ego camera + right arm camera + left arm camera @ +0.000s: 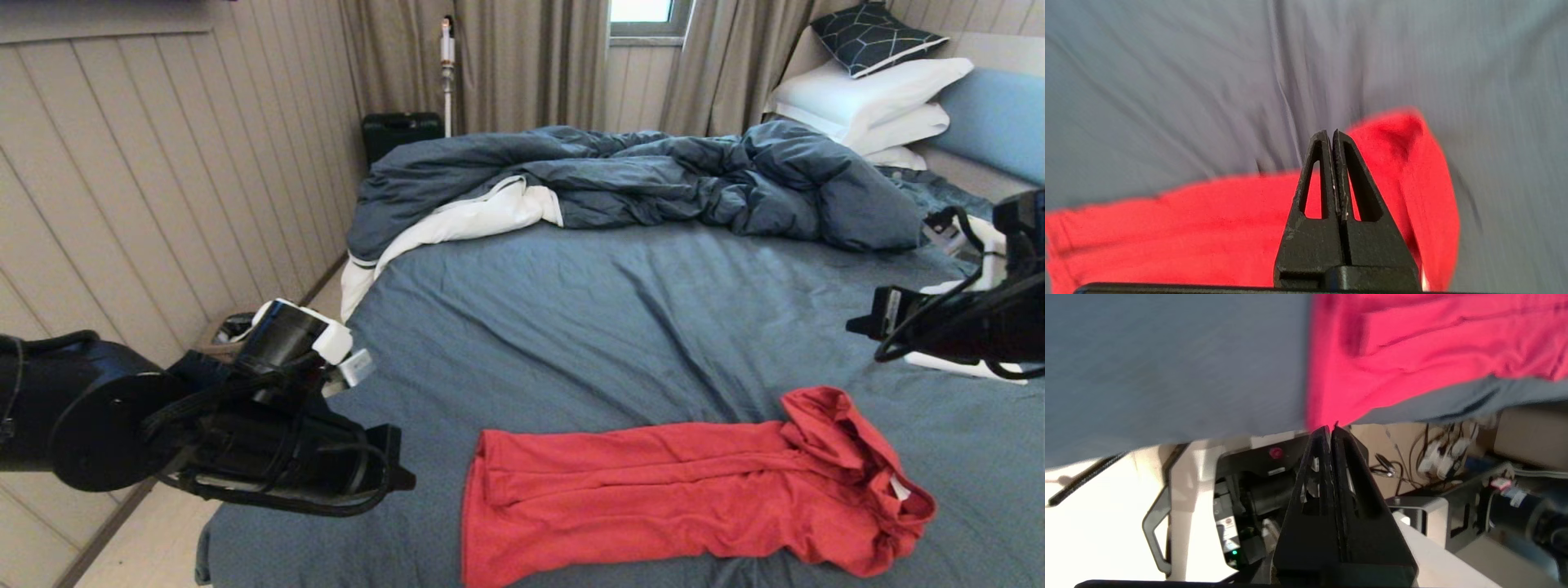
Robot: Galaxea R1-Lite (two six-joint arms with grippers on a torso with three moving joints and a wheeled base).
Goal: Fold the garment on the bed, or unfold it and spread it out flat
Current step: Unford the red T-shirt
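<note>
The garment (pixel 678 494) is a red T-shirt lying as a long, lengthwise-folded band across the front of the bed (pixel 620 327), collar end bunched at the right; its print is hidden. My left gripper (pixel 1331 428) is shut and empty, hovering off the bed's front left edge, just short of the garment's (pixel 1412 347) hem corner; in the head view the left gripper (pixel 400 469) sits left of the hem. My right gripper (pixel 1331 132) is shut and empty above the garment's (pixel 1188 237) collar end; the head view shows the right gripper (pixel 861 322) raised at the right.
A rumpled dark blue duvet (pixel 653 180) with white lining lies across the back of the bed. White pillows (pixel 873 102) are stacked against the blue headboard (pixel 996 118) at back right. A panelled wall (pixel 122 204) runs along the left, and a black case (pixel 400 132) stands by the curtains.
</note>
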